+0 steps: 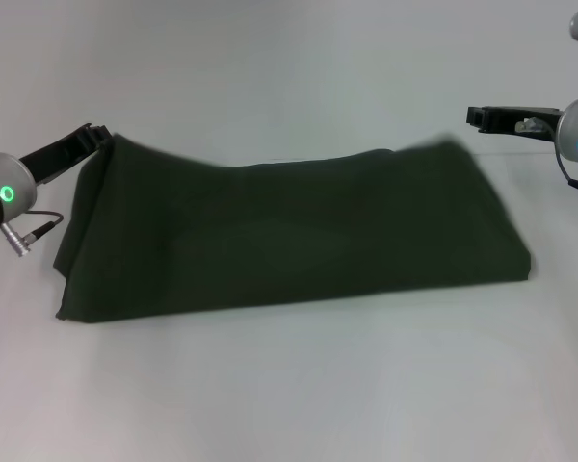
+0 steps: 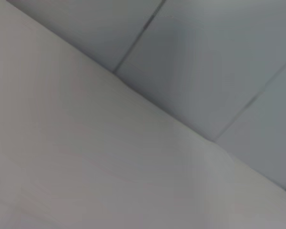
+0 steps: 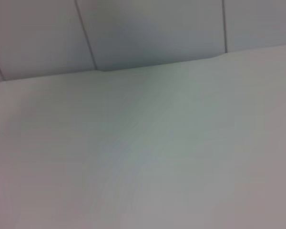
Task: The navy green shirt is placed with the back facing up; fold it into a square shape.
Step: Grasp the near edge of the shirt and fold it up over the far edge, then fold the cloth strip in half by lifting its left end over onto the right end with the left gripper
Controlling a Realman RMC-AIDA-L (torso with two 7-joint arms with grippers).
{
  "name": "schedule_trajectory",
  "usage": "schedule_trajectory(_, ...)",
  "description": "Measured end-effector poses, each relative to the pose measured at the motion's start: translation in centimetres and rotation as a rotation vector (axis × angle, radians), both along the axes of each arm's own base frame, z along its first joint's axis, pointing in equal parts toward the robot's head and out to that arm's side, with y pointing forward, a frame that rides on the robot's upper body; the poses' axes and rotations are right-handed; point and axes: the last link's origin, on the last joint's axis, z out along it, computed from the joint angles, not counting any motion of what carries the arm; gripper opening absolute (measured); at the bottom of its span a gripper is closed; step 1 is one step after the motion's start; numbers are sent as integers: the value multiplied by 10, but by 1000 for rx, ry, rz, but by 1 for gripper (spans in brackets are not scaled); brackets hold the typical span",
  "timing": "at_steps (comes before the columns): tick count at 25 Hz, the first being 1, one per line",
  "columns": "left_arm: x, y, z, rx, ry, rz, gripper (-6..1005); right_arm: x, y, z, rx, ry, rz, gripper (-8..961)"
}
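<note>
The navy green shirt lies across the middle of the white table in the head view as a wide dark olive band, doubled over, its near edge flat. Its far left corner is lifted to a peak that meets my left gripper, which is shut on that corner. Its far right corner is blurred and sits a little below and left of my right gripper, which hovers clear of the cloth. Neither wrist view shows the shirt or any fingers.
The left wrist view shows bare white table and grey panelled wall. The right wrist view shows the same table with panelled wall behind it. A grey cable plug hangs by my left arm.
</note>
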Motion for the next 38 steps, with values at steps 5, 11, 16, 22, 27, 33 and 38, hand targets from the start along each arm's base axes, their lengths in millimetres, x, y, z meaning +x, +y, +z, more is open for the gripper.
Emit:
schedule_trajectory(5,-6,3,-7,56,26,79,22,3,1,-4,26,-44,-22,222)
schedule_trajectory(11,-19,-1,4,100,6,105,228,14,-3,3,38,-45,-36,440)
schedule_trajectory(16,-29,-15,27,128,-76,27,556,24,-13,19,48,37,-11,628)
schedule_trajectory(22,-17,-47,27,34,-124,-201,799,36,-44,37,60,181,121,719)
schedule_trajectory(27,-15,-73,18,-33,-205,-280,889,45,-79,40,45,235,282,730)
schedule_trajectory(33,-6,-95,7,-165,-160,-413,893,52,-115,32,-67,170,448,744)
schedule_trajectory(38,4,-111,-12,-300,5,-590,894,57,-138,24,-216,96,546,755)
